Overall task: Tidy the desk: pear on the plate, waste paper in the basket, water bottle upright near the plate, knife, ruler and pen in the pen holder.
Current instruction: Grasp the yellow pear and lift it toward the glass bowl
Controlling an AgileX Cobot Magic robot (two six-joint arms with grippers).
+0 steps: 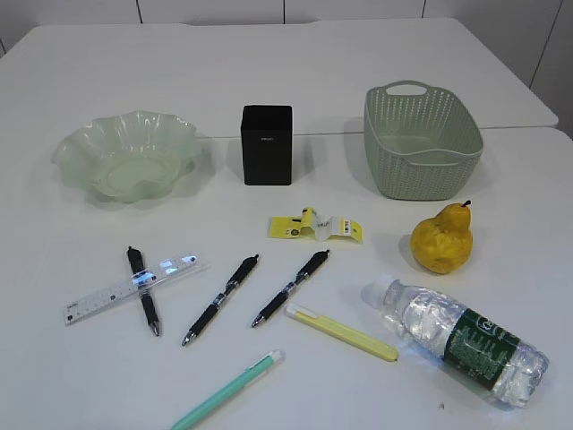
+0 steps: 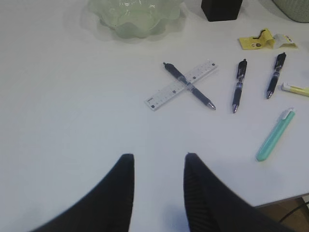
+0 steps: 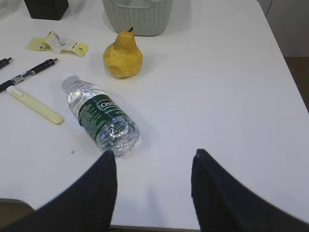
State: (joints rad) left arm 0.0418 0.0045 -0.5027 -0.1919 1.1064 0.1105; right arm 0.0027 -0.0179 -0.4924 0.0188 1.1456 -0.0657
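Observation:
The yellow pear point(image 1: 442, 240) stands on the white desk point(image 1: 72, 376) in front of the sage-green basket point(image 1: 421, 170). The water bottle point(image 1: 457, 340) lies on its side at front right. Crumpled yellow waste paper point(image 1: 315, 227) lies in front of the black pen holder point(image 1: 266, 143). The wavy green plate point(image 1: 81, 143) sits at back left. The clear ruler point(image 1: 98, 298) lies across one black pen point(image 1: 146, 305). The pale yellow knife point(image 1: 342, 332) lies mid-front. My left gripper point(image 2: 158, 157) hovers open and empty. My right gripper point(image 3: 153, 153) hovers open.
Two more black pens point(image 1: 221, 298) point(image 1: 291, 287) and a mint-green pen point(image 1: 228, 390) lie at the front. The desk's near edge point(image 2: 285, 200) shows in the left wrist view, its right edge point(image 3: 285, 67) in the right wrist view.

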